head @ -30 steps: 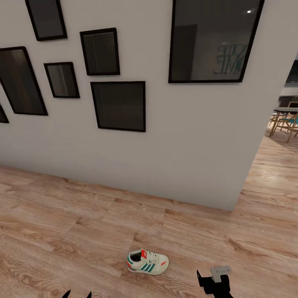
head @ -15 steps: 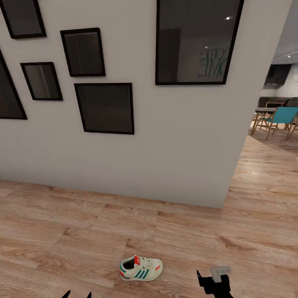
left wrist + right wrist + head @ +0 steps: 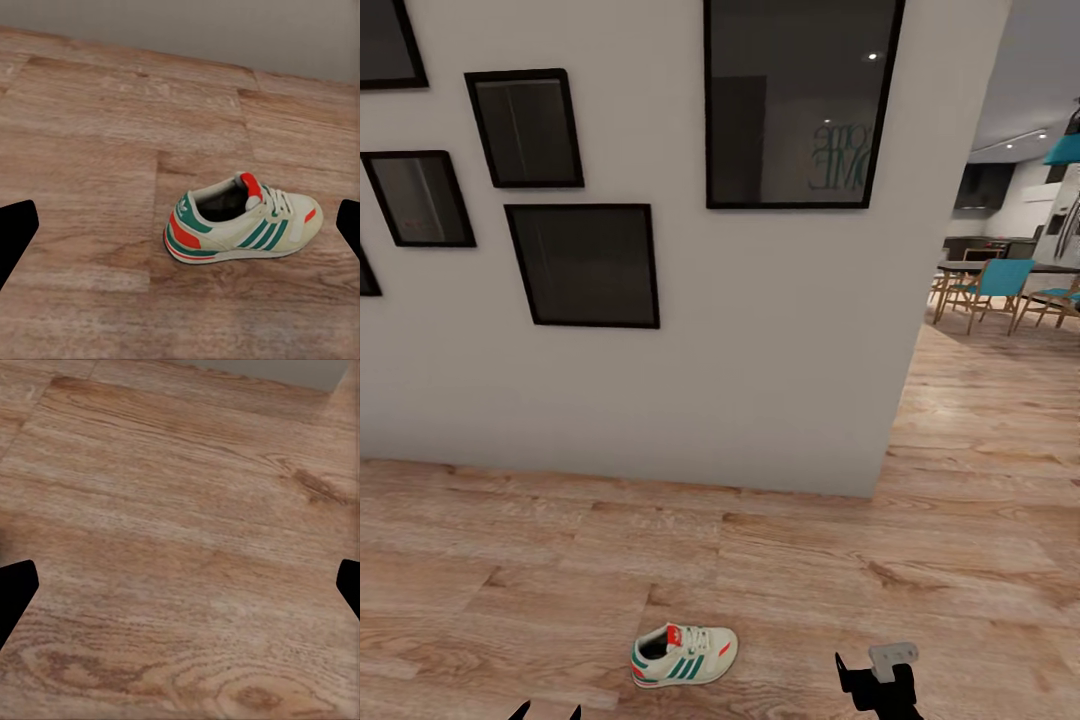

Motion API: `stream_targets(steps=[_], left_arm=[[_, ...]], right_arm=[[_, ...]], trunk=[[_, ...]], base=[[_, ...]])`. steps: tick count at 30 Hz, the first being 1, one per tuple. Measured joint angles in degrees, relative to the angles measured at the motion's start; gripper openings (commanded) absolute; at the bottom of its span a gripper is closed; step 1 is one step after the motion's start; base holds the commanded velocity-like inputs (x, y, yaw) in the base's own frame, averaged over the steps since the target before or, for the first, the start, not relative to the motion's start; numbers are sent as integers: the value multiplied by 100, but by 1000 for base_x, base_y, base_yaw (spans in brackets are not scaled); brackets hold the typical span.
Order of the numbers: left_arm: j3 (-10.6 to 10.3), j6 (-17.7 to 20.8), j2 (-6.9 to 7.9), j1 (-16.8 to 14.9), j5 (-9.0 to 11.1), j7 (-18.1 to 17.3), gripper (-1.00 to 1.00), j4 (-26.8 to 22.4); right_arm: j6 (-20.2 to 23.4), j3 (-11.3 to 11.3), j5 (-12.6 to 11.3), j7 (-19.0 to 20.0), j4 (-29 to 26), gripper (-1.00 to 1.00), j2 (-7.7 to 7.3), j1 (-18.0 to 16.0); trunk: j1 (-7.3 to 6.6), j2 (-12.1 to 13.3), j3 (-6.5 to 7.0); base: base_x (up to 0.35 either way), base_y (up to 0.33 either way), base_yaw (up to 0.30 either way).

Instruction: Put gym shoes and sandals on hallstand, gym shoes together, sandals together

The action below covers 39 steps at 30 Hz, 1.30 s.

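Note:
One gym shoe (image 3: 683,655), white with green stripes and red-orange patches, lies on its sole on the corridor floor (image 3: 920,590), toe pointing right. In the left wrist view the gym shoe (image 3: 244,221) sits on the planks beyond my left gripper (image 3: 182,229), whose fingers stand wide apart at the frame's edges, open and holding nothing. In the head view, my left gripper (image 3: 546,713) is just left of the shoe and my right gripper (image 3: 875,682) a little to its right. The right gripper (image 3: 182,585) is open over bare floor (image 3: 187,510). The sandals and the hallstand are out of view.
A white wall (image 3: 760,350) with several black-framed pictures (image 3: 588,265) runs behind the shoe and ends at a corner (image 3: 880,480). Past the corner the plank floor continues to a dining area with blue chairs (image 3: 990,285) and a table.
The camera has swung to the right: wall, frames and shoe sit further left in the picture and more of the dining area shows. Both grippers keep their places in the view.

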Motion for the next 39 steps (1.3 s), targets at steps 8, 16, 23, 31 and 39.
stream_targets(steps=[8, 16, 23, 31, 39], left_arm=[[0, 0, 0, 0, -2, 1, 100, 0], [0, 2, 0, 0, -5, -1, 100, 0], [0, 2, 0, 0, -2, 0, 100, -1], [1, 3, 0, 0, 0, 2, 100, -1], [1, 3, 0, -1, 1, 0, 100, 0]], right_arm=[[0, -8, 0, -2, -10, 100, 15, 0], [0, -9, 0, 0, -17, 100, 19, 0], [0, -13, 0, 0, -17, 100, 17, 0], [1, -15, 0, 0, -15, 100, 9, 1], [1, -15, 0, 0, -13, 100, 4, 1]], trunk=[[0, 0, 2], [0, 0, 2], [0, 0, 2], [0, 0, 6], [0, 0, 26]], base=[[0, 0, -10], [0, 0, -1], [0, 9, 0], [0, 128, -76], [0, 171, -212]])
